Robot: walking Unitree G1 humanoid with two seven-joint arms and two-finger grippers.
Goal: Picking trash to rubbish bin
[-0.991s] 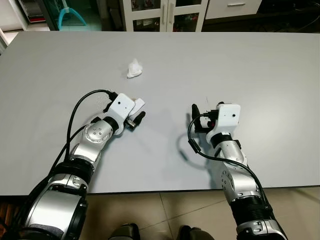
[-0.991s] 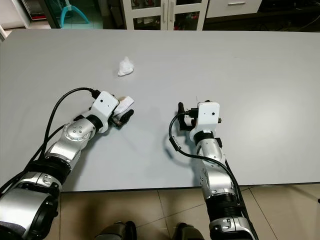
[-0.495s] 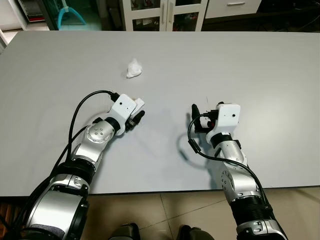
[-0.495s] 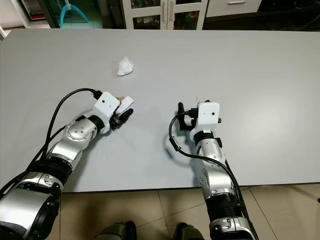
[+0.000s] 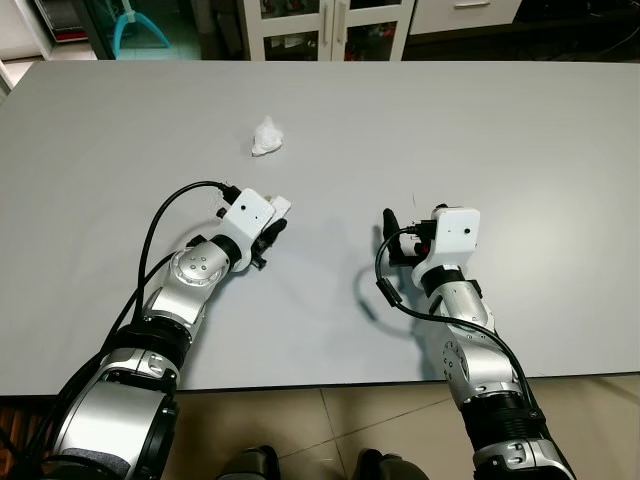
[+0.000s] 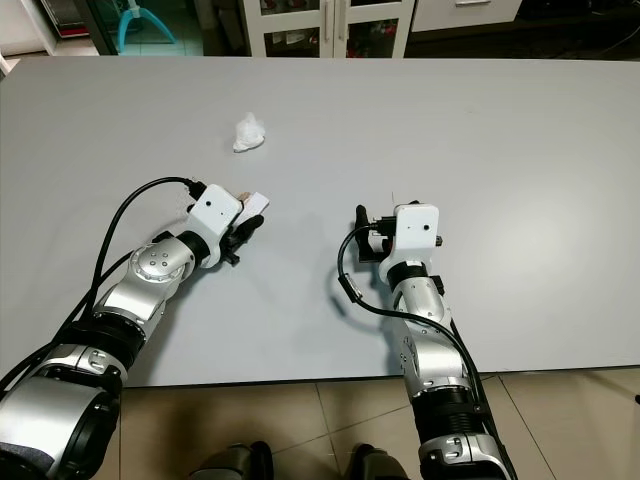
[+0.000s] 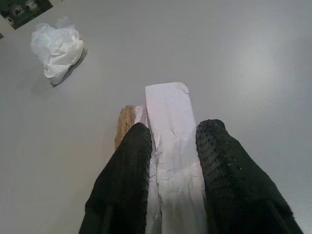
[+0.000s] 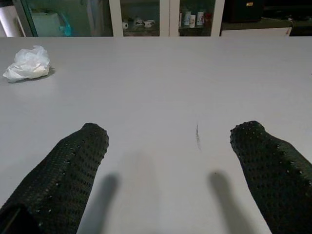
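Observation:
On the grey table my left gripper is shut on a flat white paper wrapper, which sticks out past the fingertips. A small brown piece shows beside the wrapper, just above the tabletop. A crumpled white tissue lies further back on the table, apart from the gripper and a little to its left. My right gripper rests low over the table's middle, open, with bare tabletop between its fingers.
White glass-door cabinets stand behind the table's far edge, and a teal stool is at the back left. Tiled floor shows beyond the near edge. The table's right half is bare.
My left wrist has drawn slightly inward and turned, with the wrapper now held. The right arm and the tissue have not moved.

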